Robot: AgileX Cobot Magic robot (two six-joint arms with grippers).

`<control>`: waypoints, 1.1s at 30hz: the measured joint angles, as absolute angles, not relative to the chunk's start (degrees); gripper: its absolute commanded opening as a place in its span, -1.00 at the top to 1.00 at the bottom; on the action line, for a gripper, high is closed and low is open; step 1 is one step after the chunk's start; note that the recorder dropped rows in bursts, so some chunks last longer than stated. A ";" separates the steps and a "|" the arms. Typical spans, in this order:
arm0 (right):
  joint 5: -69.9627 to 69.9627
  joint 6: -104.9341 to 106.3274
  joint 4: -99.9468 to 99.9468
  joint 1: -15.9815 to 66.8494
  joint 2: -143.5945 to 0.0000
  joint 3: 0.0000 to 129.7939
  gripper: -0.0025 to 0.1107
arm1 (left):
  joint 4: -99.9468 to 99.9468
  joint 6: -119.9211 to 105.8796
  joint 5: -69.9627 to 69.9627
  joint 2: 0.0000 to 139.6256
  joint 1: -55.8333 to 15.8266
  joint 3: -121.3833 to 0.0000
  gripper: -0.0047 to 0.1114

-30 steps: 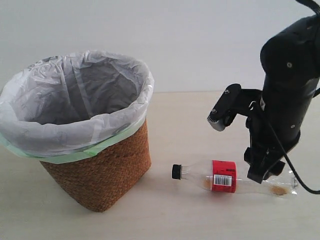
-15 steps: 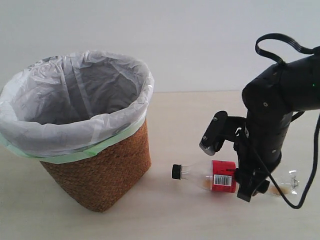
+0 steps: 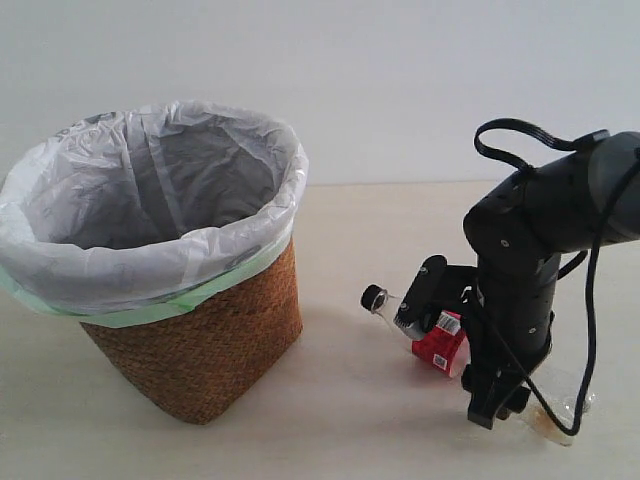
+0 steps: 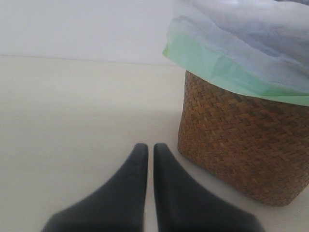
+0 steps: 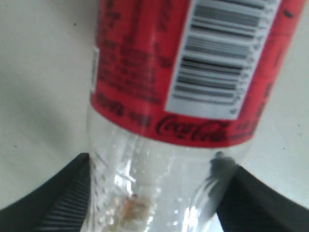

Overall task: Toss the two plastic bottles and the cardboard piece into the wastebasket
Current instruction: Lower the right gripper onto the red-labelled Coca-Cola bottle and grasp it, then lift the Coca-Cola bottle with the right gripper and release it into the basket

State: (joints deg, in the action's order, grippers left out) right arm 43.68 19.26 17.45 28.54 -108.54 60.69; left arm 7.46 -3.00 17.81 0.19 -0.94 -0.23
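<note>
Right jaws gripping bottle point(image 5: 161, 179), cap point(image 3: 373, 297) exterior-view only

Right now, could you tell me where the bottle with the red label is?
In the exterior view the red-label bottle sits right of the wastebasket, between the right gripper's jaws, cap toward the basket.

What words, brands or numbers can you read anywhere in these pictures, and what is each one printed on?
"Coca-Cola": script along the edge of the red label on the clear plastic bottle.
Barcode on the label's white panel: bars only, no digits legible.
Small print on the red label next to the barcode: too blurred to read.
Faint grey marks on the white bag lining the wastebasket: too small to read.
</note>
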 measured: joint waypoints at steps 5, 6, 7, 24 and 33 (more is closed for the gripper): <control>42.76 17.20 17.45 28.54 -108.54 60.65 -0.11 | 7.46 -3.00 17.81 0.19 -0.94 -0.23 0.85; 42.52 16.47 17.45 28.54 -108.54 60.65 -0.11 | 7.46 -3.00 17.81 0.19 -0.94 -0.23 0.85; 42.28 15.97 17.45 28.54 -108.54 60.65 -0.11 | 7.46 -3.00 17.81 0.19 -0.94 -0.23 0.85; 40.34 3.42 16.19 28.54 -108.25 61.96 0.93 | 7.46 -3.00 17.81 0.19 -0.94 -0.23 0.85; 39.14 -2.86 15.71 28.46 -97.02 63.94 0.93 | 7.46 -3.00 17.81 0.19 -0.94 -0.23 0.85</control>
State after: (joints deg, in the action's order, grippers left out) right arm 39.14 -2.86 15.71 28.46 -97.02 63.94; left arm 7.46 -3.00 17.81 0.19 -0.94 -0.23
